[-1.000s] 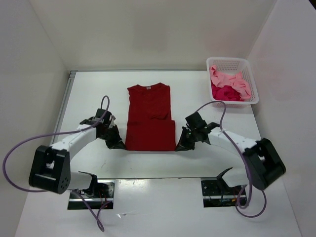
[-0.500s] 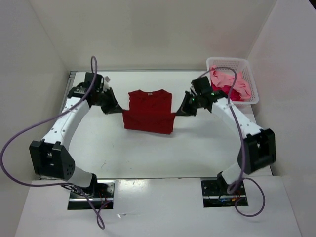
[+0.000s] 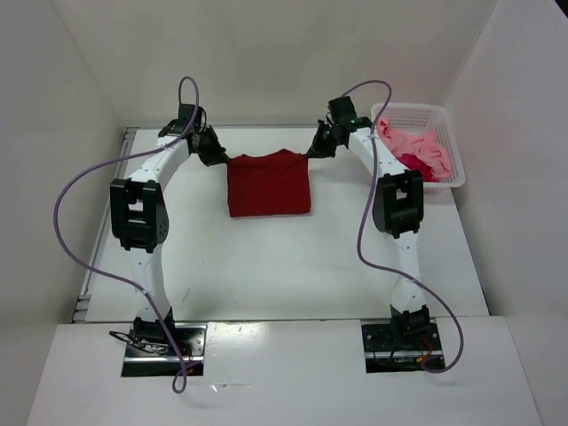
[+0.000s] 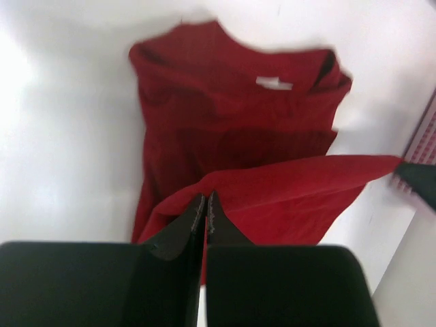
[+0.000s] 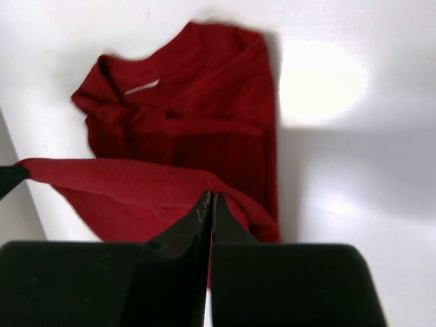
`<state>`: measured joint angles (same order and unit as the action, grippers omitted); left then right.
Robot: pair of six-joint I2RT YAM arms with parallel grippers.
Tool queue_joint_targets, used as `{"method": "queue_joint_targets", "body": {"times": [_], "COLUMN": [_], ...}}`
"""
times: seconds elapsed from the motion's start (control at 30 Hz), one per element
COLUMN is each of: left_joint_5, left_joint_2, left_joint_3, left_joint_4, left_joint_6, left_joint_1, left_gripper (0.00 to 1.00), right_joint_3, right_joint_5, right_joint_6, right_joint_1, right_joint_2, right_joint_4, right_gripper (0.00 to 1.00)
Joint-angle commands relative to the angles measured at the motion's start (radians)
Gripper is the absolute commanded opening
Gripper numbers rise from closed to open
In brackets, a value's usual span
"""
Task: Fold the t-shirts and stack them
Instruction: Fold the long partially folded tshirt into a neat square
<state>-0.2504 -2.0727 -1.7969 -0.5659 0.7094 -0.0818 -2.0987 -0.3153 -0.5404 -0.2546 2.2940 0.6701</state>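
Top external view is showing the red shirt point(image 3: 268, 184) lying toward 12 o'clock on the table point(image 3: 266, 266), doubled over, its hem hanging just above the collar end. The left gripper point(image 3: 220, 157) is pinching the hem corner at 11 o'clock of the cloth, and the right gripper point(image 3: 316, 148) is pinching the corner at 1 o'clock. Both wrist views are showing the jaws pressed together on red fabric, with the hem stretching between them over the collar half. The cloth is looking light, soft and limp, so it is probably sagging wherever nothing is holding it. I am judging that corners and edges, taken by both grippers together, are offering the best hold, while a single pinch mid-panel would only be bunching it. At 2 o'clock, well apart from the red shirt, the basket point(image 3: 454, 151) is holding the pink shirt point(image 3: 415, 142) and the magenta shirt point(image 3: 406, 167), both crumpled, the pink one lying partly over the magenta.
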Motion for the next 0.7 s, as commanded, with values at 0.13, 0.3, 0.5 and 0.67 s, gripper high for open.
{"method": "queue_joint_targets", "body": {"times": [0.13, 0.3, 0.5, 0.67], "left_joint_5": [0.103, 0.155, 0.097, 0.014], "left_joint_2": [-0.164, -0.149, -0.035, 0.025], "left_joint_3": [-0.191, -0.217, -0.089, 0.132], "left_joint_4": [0.176, 0.219, 0.282, 0.337], "left_joint_6": [0.087, 0.125, 0.111, 0.05], "left_joint_1": [0.004, 0.013, 0.005, -0.116], "left_gripper": [0.18, 0.3, 0.44, 0.42], "right_joint_3": [-0.439, -0.546, -0.471, -0.094], "right_joint_5": [0.056, -0.005, -0.034, -0.044], "right_joint_6": [0.003, -0.035, 0.014, 0.027], "right_joint_1": [0.023, 0.023, 0.014, -0.063], "right_joint_2": [0.277, 0.342, 0.231, 0.02], "right_joint_4": [0.103, 0.102, 0.157, 0.001], "right_gripper": [0.0, 0.33, 0.49, 0.12]}}
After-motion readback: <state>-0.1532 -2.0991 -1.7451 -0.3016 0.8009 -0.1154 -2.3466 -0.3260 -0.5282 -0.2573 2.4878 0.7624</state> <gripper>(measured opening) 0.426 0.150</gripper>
